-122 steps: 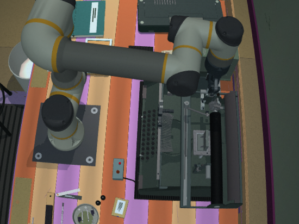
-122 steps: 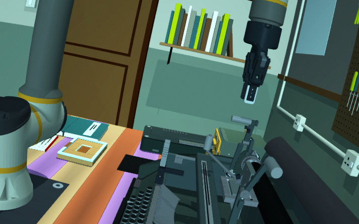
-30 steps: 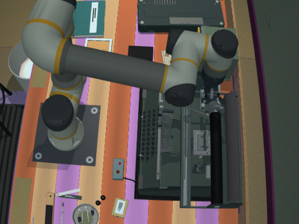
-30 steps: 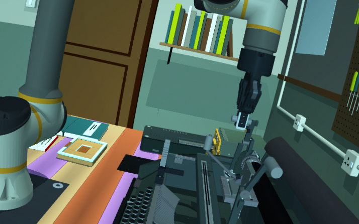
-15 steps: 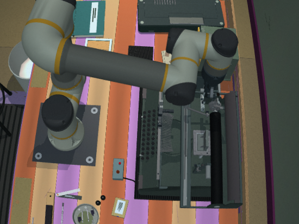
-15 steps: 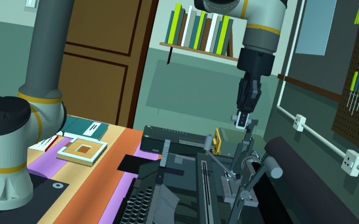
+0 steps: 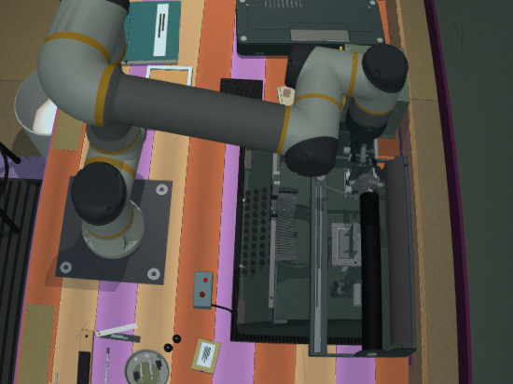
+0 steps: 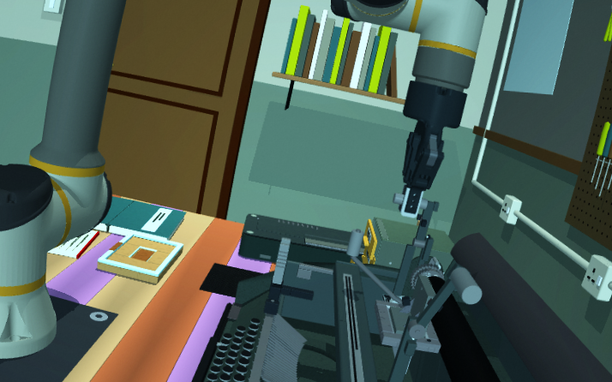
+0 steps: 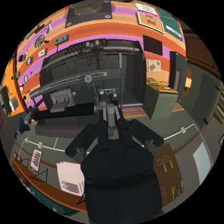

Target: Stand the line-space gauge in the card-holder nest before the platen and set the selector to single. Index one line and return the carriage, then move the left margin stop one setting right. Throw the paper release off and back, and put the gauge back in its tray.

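The typewriter (image 7: 322,251) sits on the right of the bench, its black platen (image 7: 370,270) running along the carriage. A tall lever (image 8: 417,234) rises at the far end of the carriage, topped by a grey cylindrical knob (image 8: 400,198). I have my gripper (image 8: 412,205) closed on that knob, coming straight down from above. In the wrist camera the knob (image 9: 110,111) shows between my fingers. The card-holder nest (image 7: 346,244) lies before the platen. I cannot make out the gauge. An empty white-rimmed tray (image 8: 140,255) lies on the bench at the left.
A closed dark case (image 7: 310,25) lies behind the typewriter. A green box (image 8: 406,234) with yellow parts stands beside the lever. A teal book (image 7: 153,31) lies far left. A pendant with two red buttons (image 7: 203,290) lies before the keyboard. My own forearm crosses above the bench.
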